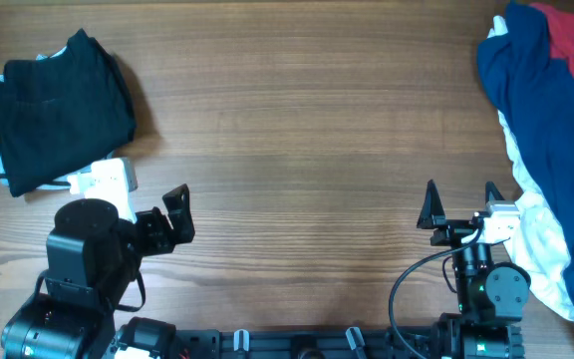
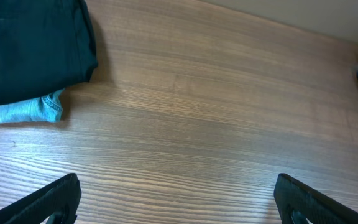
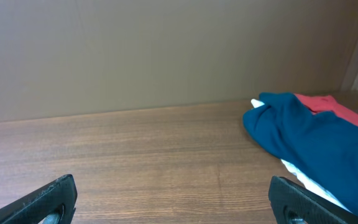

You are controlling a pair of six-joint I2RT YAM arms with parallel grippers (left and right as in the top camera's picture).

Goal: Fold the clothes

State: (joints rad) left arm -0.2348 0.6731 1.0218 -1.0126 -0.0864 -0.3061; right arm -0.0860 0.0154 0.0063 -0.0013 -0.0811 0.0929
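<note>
left claw (image 1: 174,211) and right claw (image 1: 460,205) both released, empty; folded black shirt (image 1: 58,110) at counter (image 1: 297,150) far-left corner, loose pile (image 1: 551,189) along right edge. I'd have right claw pinch only the navy top layer (image 1: 526,90), drag it clear, spread flat

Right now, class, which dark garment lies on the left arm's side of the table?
The plain black fabric garment, atop light-blue denim; the navy blue one is heaped with red fabric and white fabric at the right.
</note>
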